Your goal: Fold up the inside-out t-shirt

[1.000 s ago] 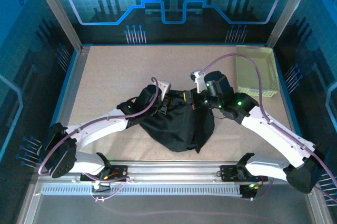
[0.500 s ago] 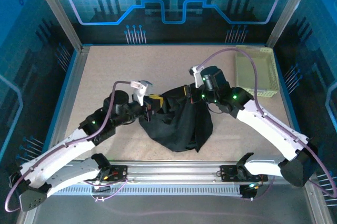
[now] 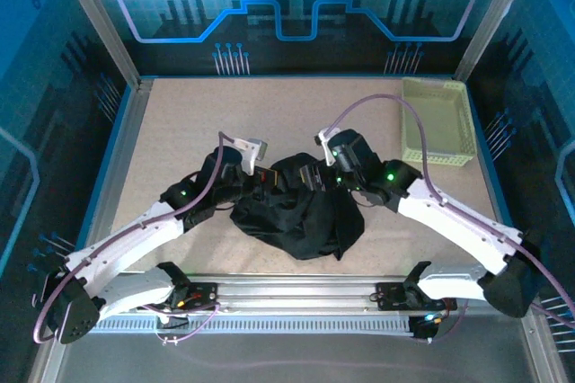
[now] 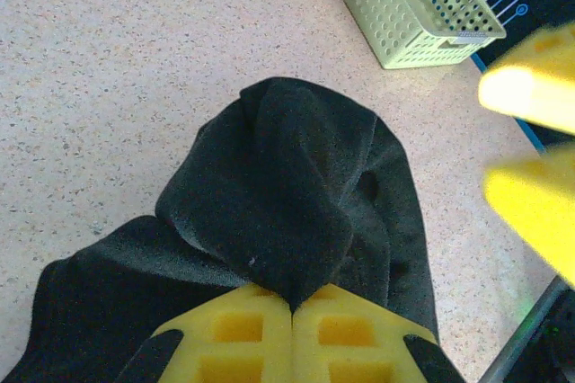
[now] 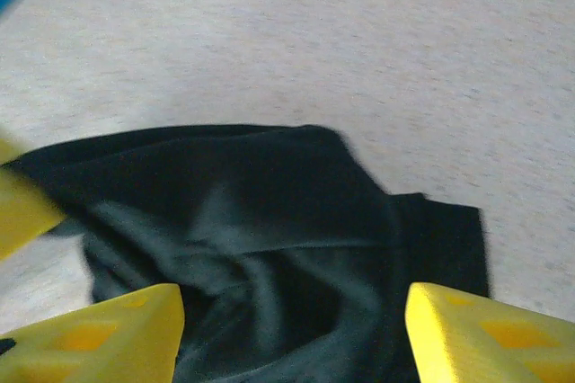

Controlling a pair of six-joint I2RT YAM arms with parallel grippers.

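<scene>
- The black t-shirt (image 3: 296,217) lies in a crumpled heap on the near middle of the table (image 3: 189,122), between the two arms, with a bunched peak raised at its far edge.
- It looks soft, light and limp. It will likely sag and drape from any pinch point and cannot be pushed flat like a stiff sheet. The fabric looks matte, so it should not slip easily from the pads.
- Sleeves, hem and collar cannot be told apart in the heap. A banded edge shows at the right in the right wrist view, and it looks like a sound place to take hold. Two well-separated points on an edge would probably spread the shirt best.
- The left gripper (image 4: 292,307) has its yellow pads pressed together on a fold of the shirt, just under the raised peak.
- The right gripper (image 5: 292,320) hovers over the cloth with its jaws spread wide and grips nothing.
- The pale green perforated basket (image 3: 436,122) stands at the far right of the table, well apart from the shirt.
- The two wrists are close together over the heap, so they may crowd each other.
</scene>
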